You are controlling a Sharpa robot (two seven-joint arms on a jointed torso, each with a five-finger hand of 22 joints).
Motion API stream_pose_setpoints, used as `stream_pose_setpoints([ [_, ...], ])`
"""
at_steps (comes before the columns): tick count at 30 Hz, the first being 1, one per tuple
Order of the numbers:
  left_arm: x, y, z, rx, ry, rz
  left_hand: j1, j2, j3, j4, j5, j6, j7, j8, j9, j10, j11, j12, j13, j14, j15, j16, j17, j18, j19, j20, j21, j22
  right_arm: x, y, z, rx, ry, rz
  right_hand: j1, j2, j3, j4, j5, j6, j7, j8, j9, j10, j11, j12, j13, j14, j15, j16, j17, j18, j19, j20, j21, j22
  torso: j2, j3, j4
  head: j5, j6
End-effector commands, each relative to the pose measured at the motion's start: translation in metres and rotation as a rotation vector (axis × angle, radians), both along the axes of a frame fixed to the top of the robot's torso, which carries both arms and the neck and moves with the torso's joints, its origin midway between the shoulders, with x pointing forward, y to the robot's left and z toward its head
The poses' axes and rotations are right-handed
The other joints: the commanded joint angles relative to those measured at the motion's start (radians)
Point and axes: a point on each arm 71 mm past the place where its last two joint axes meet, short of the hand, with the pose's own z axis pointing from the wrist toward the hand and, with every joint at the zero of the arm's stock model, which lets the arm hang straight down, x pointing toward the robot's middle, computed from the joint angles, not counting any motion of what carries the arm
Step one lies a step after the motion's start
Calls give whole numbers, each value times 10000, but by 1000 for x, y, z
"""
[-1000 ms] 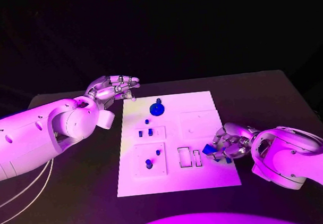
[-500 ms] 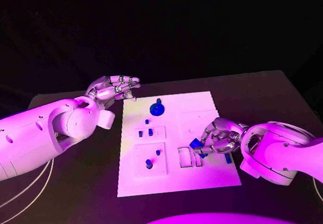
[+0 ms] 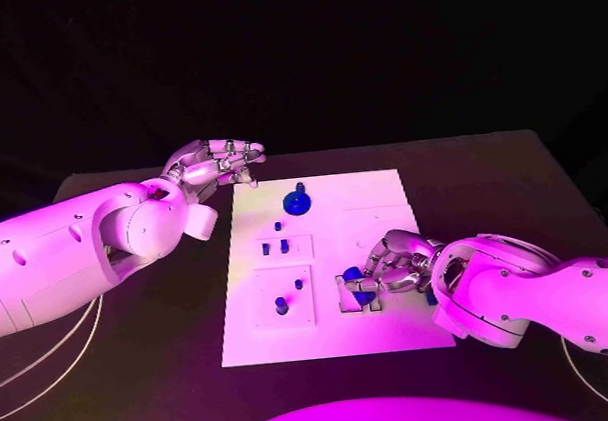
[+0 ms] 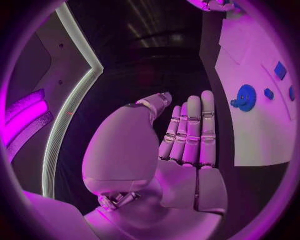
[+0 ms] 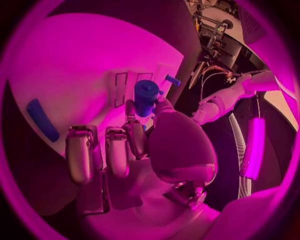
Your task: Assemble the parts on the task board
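The blue part [image 3: 351, 274] pinched by the right hand [image 3: 394, 267] is only partly covered by its fingers; the slots beneath are partly hidden. The task board [image 4: 250, 100] is cut off at the left wrist view's rim.

Head camera looks down; 2 wrist cameras sit close; all share the task board [image 3: 332, 268].

Right hand [image 3: 394, 266] over task board [image 3: 389, 338]; left hand [image 3: 217, 166] beside its far corner

bare task board [image 3: 378, 225] corner, round part [image 3: 297, 205] blocking top
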Motion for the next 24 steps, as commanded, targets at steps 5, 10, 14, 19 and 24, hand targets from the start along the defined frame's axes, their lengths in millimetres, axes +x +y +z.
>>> stream_pose_setpoints([
  [5,-1,-2,1,-100,-34,-134,19,90,-23,45,-1,-100,92,44,9,-66,24,75,-11,-39,1,-29,-14,138,-1,62,-52,-17,-3,9,-4,-279,58,494,-119,11,16,-19,-76,305,-241,74,28,85,-9,75,638,887,-54,56,1736,-131,822,-97,55,2416,4,12,-10,25,-43],
  [10,-1,-2,1,-93,-31,-118,11,100,-23,58,1,-104,93,47,9,-71,25,81,-11,-40,2,-27,-13,138,1,64,-58,-22,-3,12,-4,-316,22,586,-127,20,19,-22,-85,315,-246,80,30,100,-14,101,660,889,-57,61,1750,-134,826,-99,71,2420,4,8,-16,25,-67],
  [14,-1,-1,1,-93,-31,-118,11,100,-23,58,1,-104,93,47,9,-71,25,81,-11,-40,2,-27,-13,138,1,64,-58,-22,-2,11,-5,-394,-14,579,-165,29,14,-17,-104,335,-255,94,33,113,-22,111,674,890,-65,63,1754,-136,830,-106,87,2423,-4,4,-9,27,-45],
  [19,-1,-2,1,-95,-30,-124,11,100,-23,58,1,-104,93,47,9,-71,25,81,-11,-40,2,-27,-13,138,1,64,-58,-22,2,10,-7,-506,-85,548,-258,60,2,-12,-100,345,-260,103,33,119,-28,104,677,890,-72,66,1761,-138,832,-114,97,2425,1,8,-7,29,-24],
  [24,-1,-1,1,-91,-29,-114,2,125,-19,85,6,-110,93,55,11,-82,25,96,-12,-41,4,-23,-13,139,6,66,-73,-33,3,11,-9,-617,-88,597,-429,85,-39,-10,-124,351,-264,118,35,127,-32,98,691,891,-77,71,1774,-137,830,-123,94,2424,-1,10,-4,38,-25],
])
